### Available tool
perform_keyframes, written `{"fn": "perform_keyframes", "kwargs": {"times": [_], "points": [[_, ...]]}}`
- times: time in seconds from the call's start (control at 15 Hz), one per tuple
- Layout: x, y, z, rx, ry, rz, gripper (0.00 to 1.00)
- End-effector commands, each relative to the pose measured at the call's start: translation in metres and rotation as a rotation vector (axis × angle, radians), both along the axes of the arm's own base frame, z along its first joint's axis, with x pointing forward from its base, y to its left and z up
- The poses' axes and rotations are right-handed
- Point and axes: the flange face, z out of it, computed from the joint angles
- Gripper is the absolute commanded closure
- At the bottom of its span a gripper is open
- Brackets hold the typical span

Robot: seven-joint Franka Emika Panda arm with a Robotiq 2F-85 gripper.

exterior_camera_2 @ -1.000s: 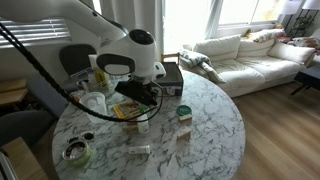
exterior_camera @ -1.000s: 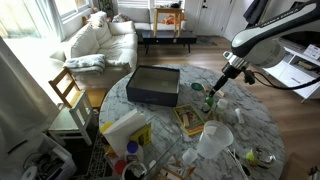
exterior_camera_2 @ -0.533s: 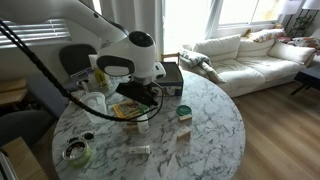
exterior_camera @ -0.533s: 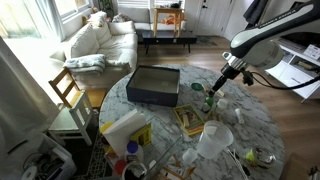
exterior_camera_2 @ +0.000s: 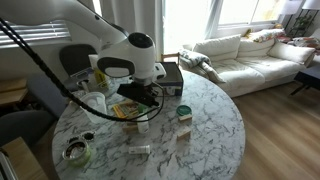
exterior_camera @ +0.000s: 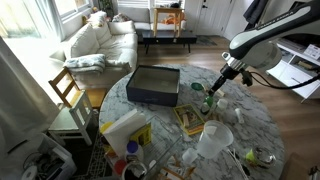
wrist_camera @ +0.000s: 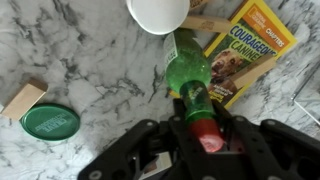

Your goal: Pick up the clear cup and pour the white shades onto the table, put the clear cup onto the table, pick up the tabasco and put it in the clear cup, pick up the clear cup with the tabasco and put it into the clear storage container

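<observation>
Tool pinches the one green tabasco bottle at its red-capped neck; near it on the table lie one green lid and one book

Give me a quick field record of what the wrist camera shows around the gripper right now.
gripper: gripper low over the pale marbled table, jaws either side of the cap
grip: contact unclear
target: green bottle with a red cap, standing on the table
beside target: yellow book, lying flat
beyond target: white round cup rim
also in view: round green lid, flat on the table, apart from the bottle
</observation>
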Motion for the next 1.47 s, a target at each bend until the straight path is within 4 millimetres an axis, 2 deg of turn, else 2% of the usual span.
{"fn": "perform_keyframes", "kwargs": {"times": [0.0,0.27,0.53,0.8,1.13,1.4], "points": [[0.001,0.013,0.008,-0.021,-0.007,0.024,0.92],[0.006,0.03,0.027,-0.075,-0.018,0.09,0.92],[0.009,0.047,0.064,-0.174,-0.027,0.187,0.92],[0.003,0.07,0.106,-0.24,-0.044,0.271,0.92],[-0.024,0.095,0.15,-0.138,0.013,0.396,0.92],[-0.053,0.112,0.174,0.005,0.045,0.489,0.92]]}}
